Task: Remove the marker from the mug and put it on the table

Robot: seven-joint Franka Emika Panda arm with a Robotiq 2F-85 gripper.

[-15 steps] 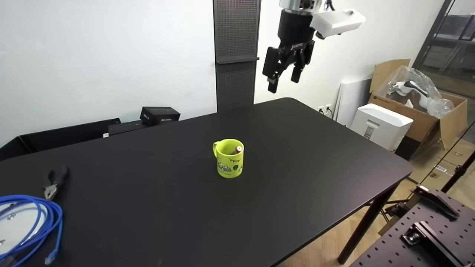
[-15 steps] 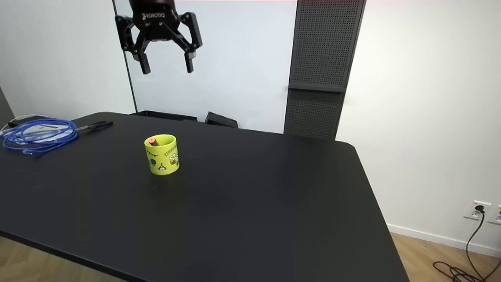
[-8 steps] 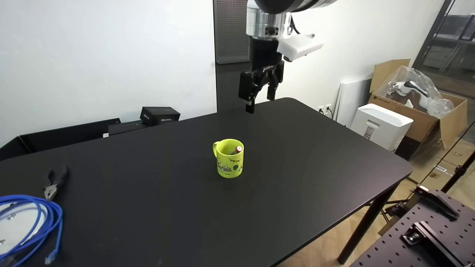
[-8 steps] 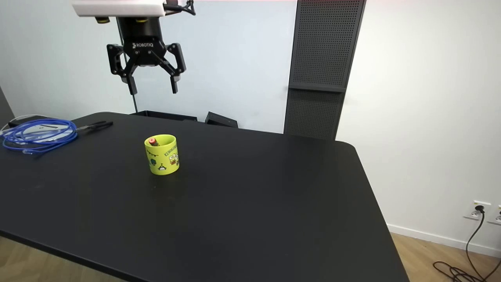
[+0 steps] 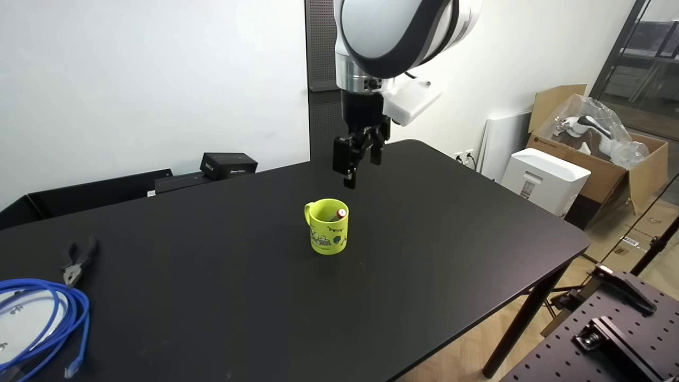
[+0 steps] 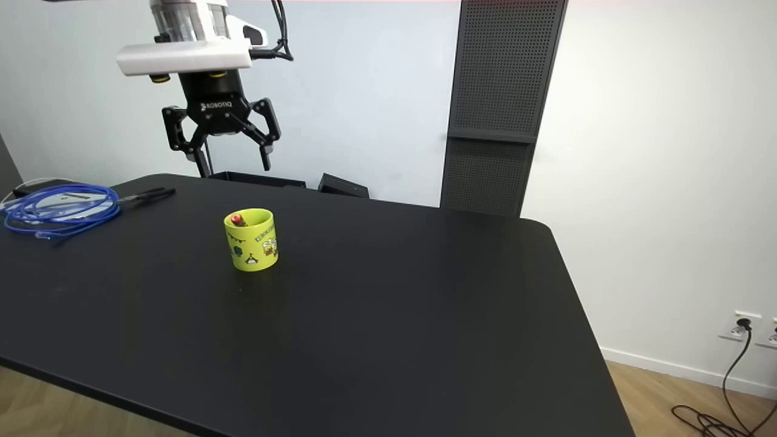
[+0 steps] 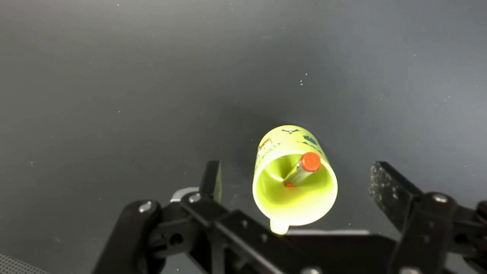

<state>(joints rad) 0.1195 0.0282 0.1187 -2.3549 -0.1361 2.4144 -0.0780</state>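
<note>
Currently, the red-ended marker [image 7: 311, 161] leans inside the yellow-green mug [image 6: 252, 247], which stands upright on the black desk [image 6: 413, 303]. The claw [image 6: 235, 172] hangs above the desk, fingers [image 7: 392, 192] spread apart, clear of the mug; farther off, pliers [image 5: 73, 273] lie beside a coiled blue cable [image 6: 104, 212].

Blue cable [image 6: 104, 213] is coiled over a white plate [image 5: 18, 324], pliers [image 5: 75, 267] laid just beside it. Dark perforated panel [image 6: 507, 73] is seen against the white wall [image 6: 655, 182], black cord [image 6: 725, 380] plugged into an outlet [image 6: 736, 331]. Cardboard box [image 5: 597, 172] is seen open, clear plastic wrap [image 5: 615, 119] inside, white boxy unit [image 5: 549, 178] just beside it.
</note>
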